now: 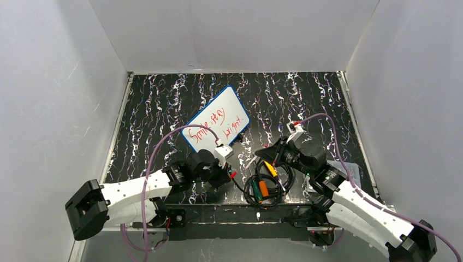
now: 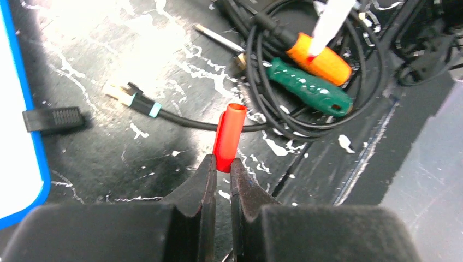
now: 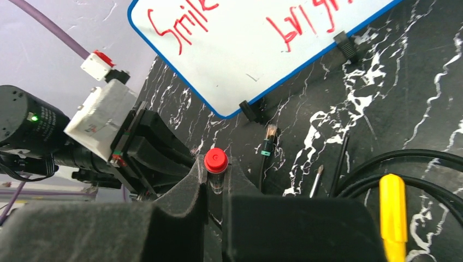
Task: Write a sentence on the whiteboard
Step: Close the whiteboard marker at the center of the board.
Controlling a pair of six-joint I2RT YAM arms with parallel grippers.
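The whiteboard [image 1: 215, 119], cut off in both wrist views, lies flat on the bench [image 1: 306, 98] just beyond the left hand [image 2: 221, 165], bearing a red sentence [image 1: 214, 124] (roughly "Smile stay bright"). The left hand pinches a red cap [image 2: 228, 134]. The right hand [image 3: 217, 179] grips the marker [image 3: 215, 161], whose body is mostly hidden.

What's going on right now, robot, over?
Left gripper shut on red cap. Right gripper shut on marker. Whiteboard carries red sentence. Coiled cable and screwdrivers lie between the arms, off the board.
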